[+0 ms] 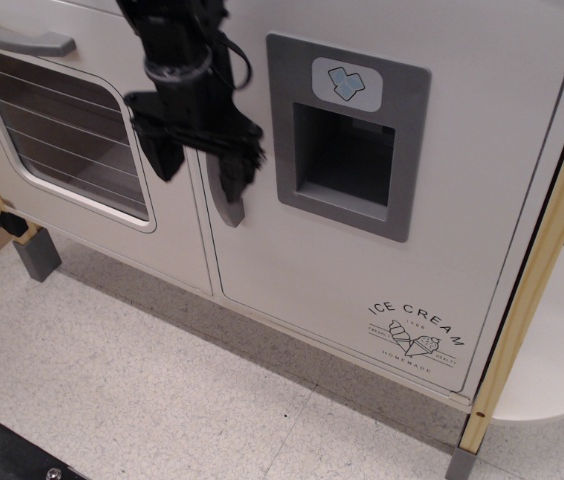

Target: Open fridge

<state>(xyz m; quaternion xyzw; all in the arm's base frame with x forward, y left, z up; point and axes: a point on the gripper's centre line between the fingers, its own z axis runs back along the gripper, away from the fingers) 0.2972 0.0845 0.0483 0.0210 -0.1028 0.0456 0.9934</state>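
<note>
- White plastic makes up the fridge (432, 230), a tall door panel filling the centre and right of the view, its face turned outward toward the camera and its long axis running up and down, leaning a little because the camera looks down at an angle.
- Set into its upper half is a grey recessed dispenser panel (347, 135) with a small ice-cube badge above the hollow; an "ICE CREAM" logo (417, 332) is printed near the lower right corner.
- Along the door's left edge runs a grey bar handle (228, 205), vertical, only its lower end showing below the robot's fingers.
- The door looks closed, its face level with the neighbouring oven door (62, 130), which has a wire-rack window and a horizontal grey handle (17, 35) at upper left.
- The black arm comes down from the top edge, wrist pointing downward and slightly toward the cabinet.
- The gripper (200, 165) hangs at the seam between the two doors, jaws spread apart: one finger lies over the oven door's right margin, the other sits over the vertical bar handle.
- Whether that finger touches the handle cannot be told; nothing is clamped.
- Speckled pale floor (162, 380) lies below the cabinet.
- A light wooden post (532, 290) stands at the right edge.
</note>
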